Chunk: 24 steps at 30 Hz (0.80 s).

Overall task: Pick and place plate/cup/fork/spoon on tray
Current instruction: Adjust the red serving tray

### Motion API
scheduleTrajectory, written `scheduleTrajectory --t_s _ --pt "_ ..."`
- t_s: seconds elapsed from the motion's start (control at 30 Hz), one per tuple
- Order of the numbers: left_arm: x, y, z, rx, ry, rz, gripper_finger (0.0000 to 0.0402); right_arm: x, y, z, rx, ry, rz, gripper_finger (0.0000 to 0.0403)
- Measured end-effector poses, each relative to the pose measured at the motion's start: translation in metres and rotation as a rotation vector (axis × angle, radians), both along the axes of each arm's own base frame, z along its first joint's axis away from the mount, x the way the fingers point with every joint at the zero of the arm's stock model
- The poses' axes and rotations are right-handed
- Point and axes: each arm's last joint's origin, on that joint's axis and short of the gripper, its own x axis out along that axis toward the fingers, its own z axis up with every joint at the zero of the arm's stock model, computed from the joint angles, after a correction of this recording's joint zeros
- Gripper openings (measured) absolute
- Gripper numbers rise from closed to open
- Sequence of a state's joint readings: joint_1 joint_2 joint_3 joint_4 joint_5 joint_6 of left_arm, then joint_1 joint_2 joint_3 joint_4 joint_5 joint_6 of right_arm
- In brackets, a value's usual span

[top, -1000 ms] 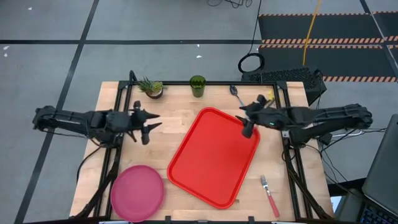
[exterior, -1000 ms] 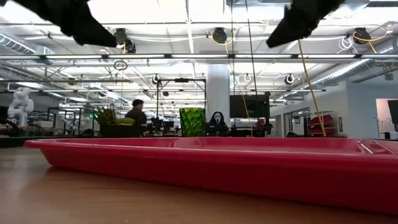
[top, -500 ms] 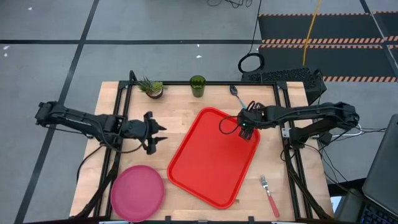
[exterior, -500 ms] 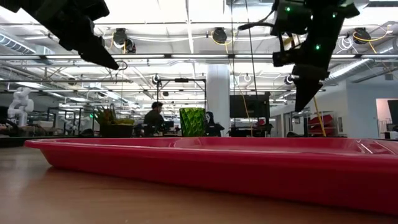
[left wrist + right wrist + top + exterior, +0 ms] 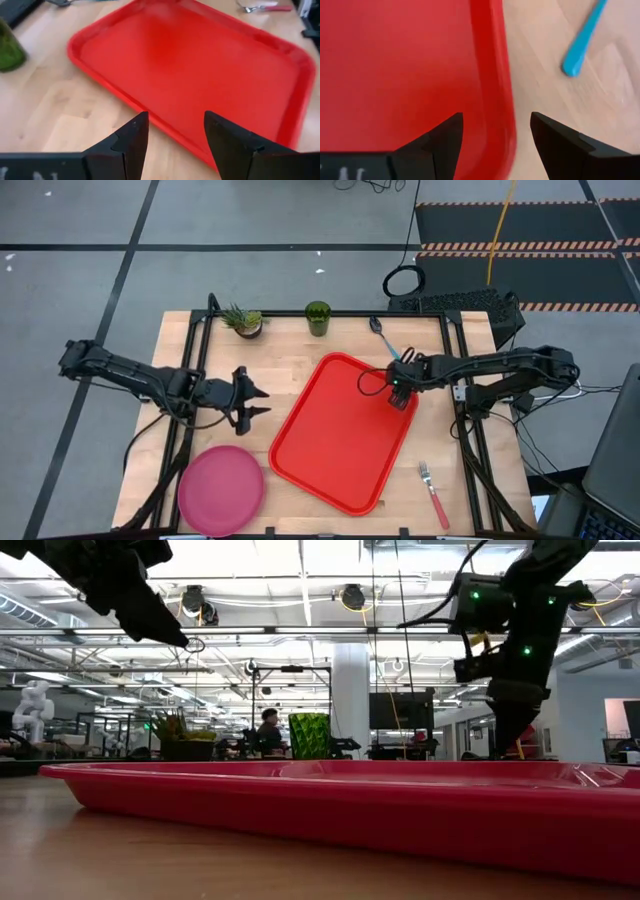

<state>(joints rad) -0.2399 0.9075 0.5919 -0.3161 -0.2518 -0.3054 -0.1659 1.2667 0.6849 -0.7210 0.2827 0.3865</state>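
- Step in hand, as we judge it: the right gripper (image 5: 397, 392) hovers over the tray (image 5: 330, 442) rim, fingers spread and empty, seemingly after the tray itself. We would keep it at the rim, fingers either side, while the left gripper comes to the tray's left edge, then close.
- Pose: the right arm reaches in low, wrist tipped down. The spoon lies just beyond the gripper; the fork (image 5: 434, 493) well apart.
- The left gripper (image 5: 250, 399) lowers, fingers spread, facing the tray; the plate (image 5: 220, 489) lies near it and the cup (image 5: 318, 317) lies farther off.

Your right claw (image 5: 397, 397) straddles the tray (image 5: 340, 435) rim, spoon (image 5: 383, 335) just beside. Tray floor is bare. Left claw (image 5: 252, 402) has bare counter (image 5: 290, 350) ahead, plate (image 5: 220, 489) near.
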Motion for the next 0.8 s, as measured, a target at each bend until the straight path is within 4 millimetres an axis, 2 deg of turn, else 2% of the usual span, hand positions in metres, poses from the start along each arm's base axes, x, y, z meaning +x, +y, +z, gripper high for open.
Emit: scheduleTrajectory --t_s 0.17,0.47,0.8 --pt "0.014 -0.011 -0.006 -0.07 -0.017 -0.034 0.0196 -0.004 0.0 -0.005 0.001 0.021 0.008 0.0224" --pt "0.048 -0.021 -0.042 -0.089 0.061 -0.009 0.0196 -0.004 0.0 -0.006 -0.003 0.031 0.034 0.0224" --pt "0.067 -0.027 -0.071 -0.104 0.105 0.015 0.0196 -0.003 -0.002 -0.006 -0.015 0.026 0.049 0.0224"
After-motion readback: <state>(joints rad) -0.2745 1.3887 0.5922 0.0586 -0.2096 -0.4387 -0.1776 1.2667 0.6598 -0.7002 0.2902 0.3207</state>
